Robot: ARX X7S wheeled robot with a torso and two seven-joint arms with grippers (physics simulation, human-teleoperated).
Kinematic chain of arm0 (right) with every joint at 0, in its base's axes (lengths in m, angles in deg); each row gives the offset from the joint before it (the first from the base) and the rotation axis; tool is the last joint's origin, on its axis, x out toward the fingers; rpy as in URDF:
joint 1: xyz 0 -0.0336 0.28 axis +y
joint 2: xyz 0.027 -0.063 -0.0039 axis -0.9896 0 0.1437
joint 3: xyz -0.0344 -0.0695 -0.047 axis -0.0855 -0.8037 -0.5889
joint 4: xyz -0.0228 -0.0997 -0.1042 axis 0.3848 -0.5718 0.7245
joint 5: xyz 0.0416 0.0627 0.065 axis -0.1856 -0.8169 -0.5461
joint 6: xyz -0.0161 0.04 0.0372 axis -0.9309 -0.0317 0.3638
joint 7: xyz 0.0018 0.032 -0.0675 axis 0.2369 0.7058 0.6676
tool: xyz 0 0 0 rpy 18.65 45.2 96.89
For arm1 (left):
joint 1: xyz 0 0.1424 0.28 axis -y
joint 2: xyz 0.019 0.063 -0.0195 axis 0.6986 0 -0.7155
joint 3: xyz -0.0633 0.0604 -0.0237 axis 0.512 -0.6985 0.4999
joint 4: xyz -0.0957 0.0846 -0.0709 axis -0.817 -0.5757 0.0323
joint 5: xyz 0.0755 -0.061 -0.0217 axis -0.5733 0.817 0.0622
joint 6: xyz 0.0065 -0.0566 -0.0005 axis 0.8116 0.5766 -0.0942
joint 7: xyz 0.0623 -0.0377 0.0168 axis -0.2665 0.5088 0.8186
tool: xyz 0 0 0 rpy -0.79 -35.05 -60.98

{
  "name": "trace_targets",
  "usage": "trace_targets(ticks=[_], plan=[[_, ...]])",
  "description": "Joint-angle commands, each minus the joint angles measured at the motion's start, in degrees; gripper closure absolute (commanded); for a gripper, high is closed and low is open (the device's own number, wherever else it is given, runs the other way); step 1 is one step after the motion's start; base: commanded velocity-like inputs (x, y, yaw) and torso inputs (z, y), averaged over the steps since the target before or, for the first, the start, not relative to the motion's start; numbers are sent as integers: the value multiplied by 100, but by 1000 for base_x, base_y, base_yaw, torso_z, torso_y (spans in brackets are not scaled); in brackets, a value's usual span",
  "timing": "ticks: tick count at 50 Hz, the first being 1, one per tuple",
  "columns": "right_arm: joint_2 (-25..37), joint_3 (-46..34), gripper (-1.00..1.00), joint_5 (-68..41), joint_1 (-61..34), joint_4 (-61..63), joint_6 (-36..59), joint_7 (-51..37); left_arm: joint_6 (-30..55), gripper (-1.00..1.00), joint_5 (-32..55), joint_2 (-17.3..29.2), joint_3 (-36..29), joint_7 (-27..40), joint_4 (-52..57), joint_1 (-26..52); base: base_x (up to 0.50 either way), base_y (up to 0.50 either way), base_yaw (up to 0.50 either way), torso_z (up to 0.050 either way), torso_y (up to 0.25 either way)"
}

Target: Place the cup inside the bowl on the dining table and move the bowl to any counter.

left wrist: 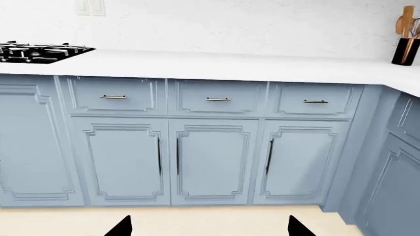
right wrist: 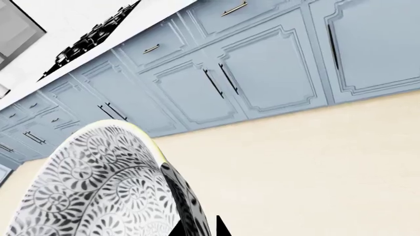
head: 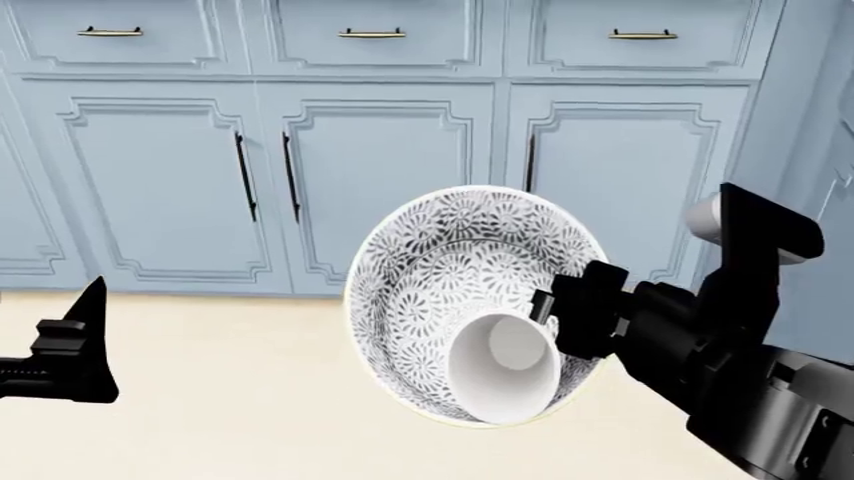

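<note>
Two grippers show in the head view. The right gripper (head: 567, 310), at centre right of the frame, is clamped on the right rim of the floral bowl (head: 441, 260) and holds it in the air, tipped so its inside faces the camera. The white cup (head: 501, 370) lies inside the bowl against its lower wall, mouth toward the camera. Behind them are blue cabinet doors (head: 380, 190), with cream floor (head: 240, 400) below. In the right wrist view the bowl's patterned inside (right wrist: 98, 191) fills the lower left. The left gripper (head: 74, 355), at the lower left edge of the head view, holds nothing; in the left wrist view its two fingertips (left wrist: 121, 227) stand wide apart. That view also shows the white counter (left wrist: 217, 64) across the upper frame, a black cooktop (left wrist: 39, 51) at upper left, and a utensil holder (left wrist: 405, 49) at upper right.
</note>
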State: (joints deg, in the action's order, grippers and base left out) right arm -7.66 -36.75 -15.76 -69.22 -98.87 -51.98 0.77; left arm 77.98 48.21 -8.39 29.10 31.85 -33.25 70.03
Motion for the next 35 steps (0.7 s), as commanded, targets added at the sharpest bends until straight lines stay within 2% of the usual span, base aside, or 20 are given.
trace_targets(ticks=[1, 35], plan=[[-45, 76, 100, 17, -33, -17, -19, -15, -16, -100, -14, -4, -16, 8, -11, -6, 500, 21, 0, 0, 0], [-51, 116, 100, -24, -80, -8, 27, -67, -1, -100, -55, -94, -174, -17, -103, 207, 500, 20, 0, 0, 2]])
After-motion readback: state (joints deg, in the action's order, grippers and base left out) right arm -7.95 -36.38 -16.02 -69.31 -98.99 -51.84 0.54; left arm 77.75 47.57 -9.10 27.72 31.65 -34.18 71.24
